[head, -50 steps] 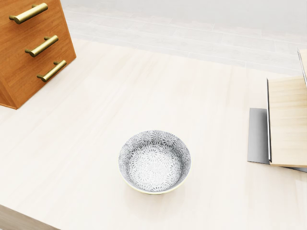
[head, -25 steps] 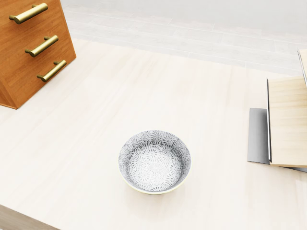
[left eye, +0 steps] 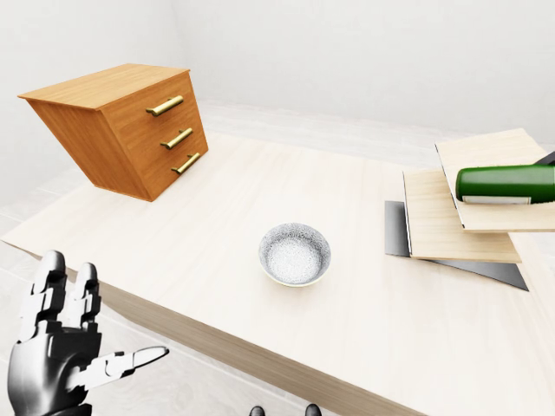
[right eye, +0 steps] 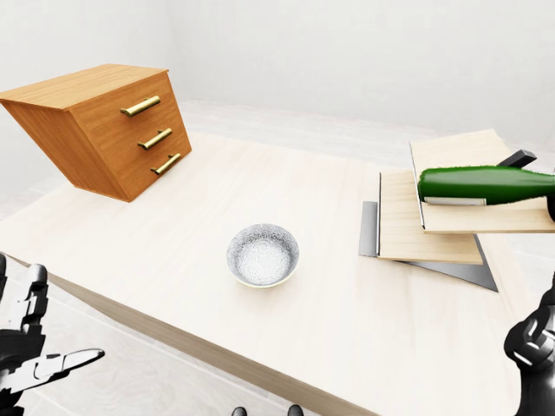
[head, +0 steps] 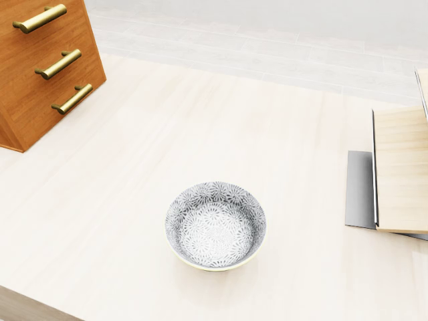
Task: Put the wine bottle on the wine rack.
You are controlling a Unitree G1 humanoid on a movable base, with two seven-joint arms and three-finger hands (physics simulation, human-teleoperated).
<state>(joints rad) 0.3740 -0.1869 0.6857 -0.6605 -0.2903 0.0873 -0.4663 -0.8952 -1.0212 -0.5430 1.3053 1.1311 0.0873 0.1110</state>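
We take the one patterned bowl (left eye: 295, 254) on the pale bench (left eye: 208, 243) as our marker. Far down to its left, below the bench edge in the left-eye view, our left hand (left eye: 54, 362) hangs with its fingers (left eye: 130, 359) spread wide, gripping nothing. Up and left of the bowl stands one wooden drawer chest (left eye: 130, 126), tilted, with three brass handles (left eye: 177, 138) in a row. Right of the bowl sits one wine rack (right eye: 434, 217), two stepped pale boards on one grey plate. The single green wine bottle (right eye: 481, 185) lies on its side on the upper board. Lower right of the bowl, in the right-eye view, our right hand (right eye: 531, 347) shows only partly; we cannot tell how its fingers stand.
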